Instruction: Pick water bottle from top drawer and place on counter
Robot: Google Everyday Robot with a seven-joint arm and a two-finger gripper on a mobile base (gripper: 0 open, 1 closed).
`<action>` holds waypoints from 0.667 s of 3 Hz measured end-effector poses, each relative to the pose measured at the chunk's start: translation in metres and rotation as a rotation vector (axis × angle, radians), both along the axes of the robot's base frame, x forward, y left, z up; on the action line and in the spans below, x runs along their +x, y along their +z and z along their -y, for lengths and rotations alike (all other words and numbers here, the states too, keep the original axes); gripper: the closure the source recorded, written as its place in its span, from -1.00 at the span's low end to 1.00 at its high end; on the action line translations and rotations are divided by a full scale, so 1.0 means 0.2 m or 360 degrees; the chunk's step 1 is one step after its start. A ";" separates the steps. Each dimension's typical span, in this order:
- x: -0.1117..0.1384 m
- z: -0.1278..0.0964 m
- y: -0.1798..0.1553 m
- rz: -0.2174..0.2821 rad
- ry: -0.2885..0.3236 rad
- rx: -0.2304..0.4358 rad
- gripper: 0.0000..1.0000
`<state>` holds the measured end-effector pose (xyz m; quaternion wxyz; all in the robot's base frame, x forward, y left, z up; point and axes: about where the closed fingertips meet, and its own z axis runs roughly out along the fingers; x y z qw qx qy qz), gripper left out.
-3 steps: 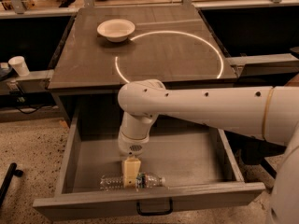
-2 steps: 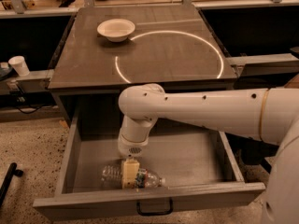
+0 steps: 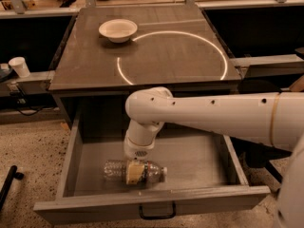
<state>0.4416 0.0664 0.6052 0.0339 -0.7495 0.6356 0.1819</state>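
The water bottle lies on its side in the open top drawer, near the front panel, with its white cap pointing right. My gripper reaches down into the drawer from the white arm, and its tan fingers are closing across the bottle's middle, over the label. The bottle still rests on the drawer floor. The drawer's black handle is at the front. The counter, dark with a glowing ring of light, is directly above the drawer.
A white bowl sits on the counter's far left. A white paper cup stands on a ledge to the left. My arm spans the drawer from the right. The floor is speckled, and a black object lies at the left.
The gripper has come down onto the bottle and is closing on its middle. The bottle has shifted slightly back from the drawer front.
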 end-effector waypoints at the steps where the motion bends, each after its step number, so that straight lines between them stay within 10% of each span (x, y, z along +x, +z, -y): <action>1: 0.04 0.05 0.11 0.0089 -0.0027 -0.0026 0.71; 2: 0.19 0.22 0.43 0.0308 -0.0049 -0.0091 1.00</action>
